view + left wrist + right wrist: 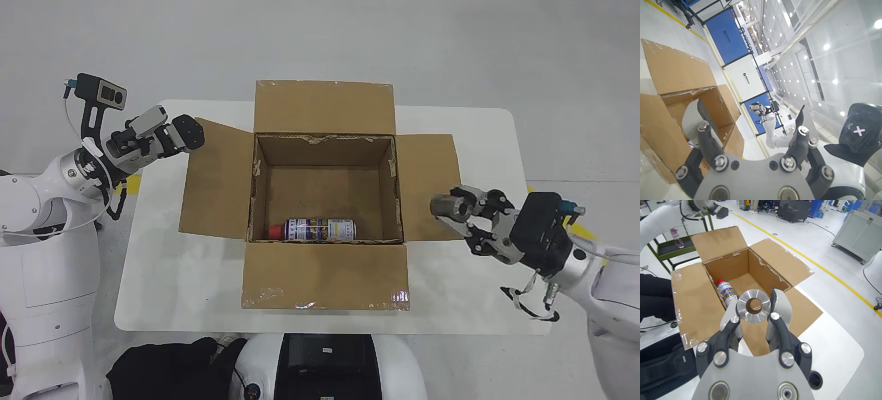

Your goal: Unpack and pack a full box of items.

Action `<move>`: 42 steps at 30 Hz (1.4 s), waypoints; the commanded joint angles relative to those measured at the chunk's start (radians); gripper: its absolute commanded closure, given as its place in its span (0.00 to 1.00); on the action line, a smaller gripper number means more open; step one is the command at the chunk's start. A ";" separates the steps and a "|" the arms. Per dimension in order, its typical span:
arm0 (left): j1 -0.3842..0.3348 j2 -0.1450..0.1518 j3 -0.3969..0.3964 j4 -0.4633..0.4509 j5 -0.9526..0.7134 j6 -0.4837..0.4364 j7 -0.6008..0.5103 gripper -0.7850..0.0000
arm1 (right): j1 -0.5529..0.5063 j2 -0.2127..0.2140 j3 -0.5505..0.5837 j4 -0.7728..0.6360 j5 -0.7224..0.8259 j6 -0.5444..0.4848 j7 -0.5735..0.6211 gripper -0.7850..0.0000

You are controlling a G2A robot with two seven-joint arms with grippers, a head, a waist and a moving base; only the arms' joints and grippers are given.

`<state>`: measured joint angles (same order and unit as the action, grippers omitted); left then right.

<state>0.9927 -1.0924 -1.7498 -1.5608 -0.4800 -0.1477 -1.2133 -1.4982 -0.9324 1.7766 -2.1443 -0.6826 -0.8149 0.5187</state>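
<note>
An open cardboard box [325, 185] stands mid-table with all flaps spread; its walls show in the left wrist view [677, 106] and the right wrist view [761, 275]. A spray can with a red cap [318, 229] lies on the box floor against the near wall, also in the right wrist view [727, 292]. My right gripper [447, 208] is over the box's right flap, shut on a silvery tape roll [754, 305] with a brown core. My left gripper [185, 132] hovers open and holding nothing, off the box's left flap; its fingers [702, 111] stand wide apart.
The white table [480, 290] has bare surface in front of and to the right of the box. A person's black-trousered legs are below the table's near edge. A green rack with a bottle [676, 238] stands beyond the table.
</note>
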 commanded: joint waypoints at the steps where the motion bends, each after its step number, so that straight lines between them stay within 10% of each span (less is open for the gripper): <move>1: 0.000 0.000 0.000 0.000 0.000 0.000 0.000 0.00 | 0.000 0.000 0.001 0.000 0.000 0.004 0.000 1.00; 19: 0.000 0.000 0.000 0.000 0.000 0.000 0.000 0.00 | 0.017 0.000 -0.034 -0.003 -0.011 0.001 -0.007 1.00; 42: 0.000 0.000 0.000 0.000 0.000 0.000 0.000 0.00 | 0.736 -0.105 -0.783 0.553 -0.032 -0.059 -0.118 1.00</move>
<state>0.9927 -1.0924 -1.7498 -1.5608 -0.4800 -0.1477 -1.2133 -0.7841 -1.0304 1.0197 -1.6165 -0.7030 -0.8784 0.4057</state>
